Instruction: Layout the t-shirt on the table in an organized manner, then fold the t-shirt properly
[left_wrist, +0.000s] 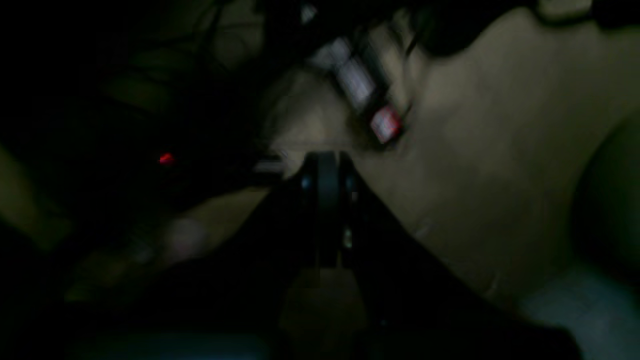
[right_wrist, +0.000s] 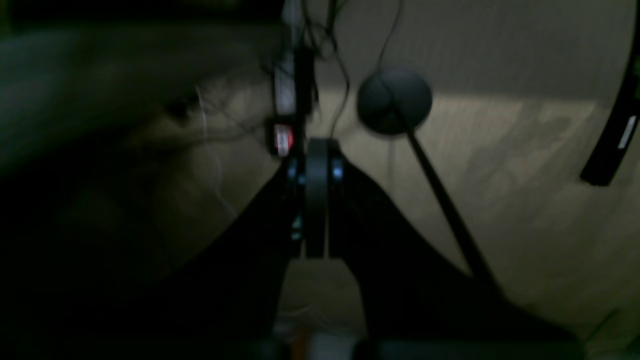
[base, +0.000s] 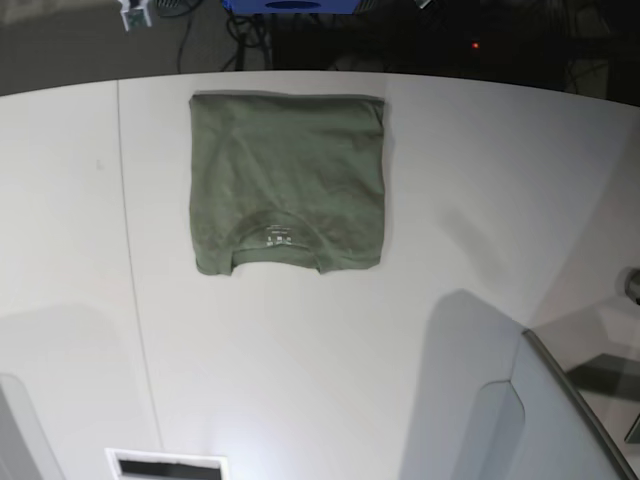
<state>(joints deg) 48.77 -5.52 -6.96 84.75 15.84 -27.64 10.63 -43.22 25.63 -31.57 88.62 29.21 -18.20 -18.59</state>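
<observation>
The olive-green t-shirt (base: 288, 180) lies folded into a neat rectangle on the far middle of the white table (base: 450, 200). Its collar and pale label (base: 277, 236) face the near side. Neither gripper touches it, and a gripper tip shows at the top left edge of the base view. In the dark, blurred left wrist view, my left gripper (left_wrist: 325, 167) has its jaws together and holds nothing. In the right wrist view, my right gripper (right_wrist: 317, 150) also has its jaws together and is empty. Both wrist views face a dim floor, not the shirt.
Grey arm parts stand at the near right (base: 560, 420) and near left (base: 10, 430) of the table. A white slotted plate (base: 165, 465) sits at the front edge. A power strip with a red switch (right_wrist: 282, 137), cables and a round black stand base (right_wrist: 395, 100) lie on the floor.
</observation>
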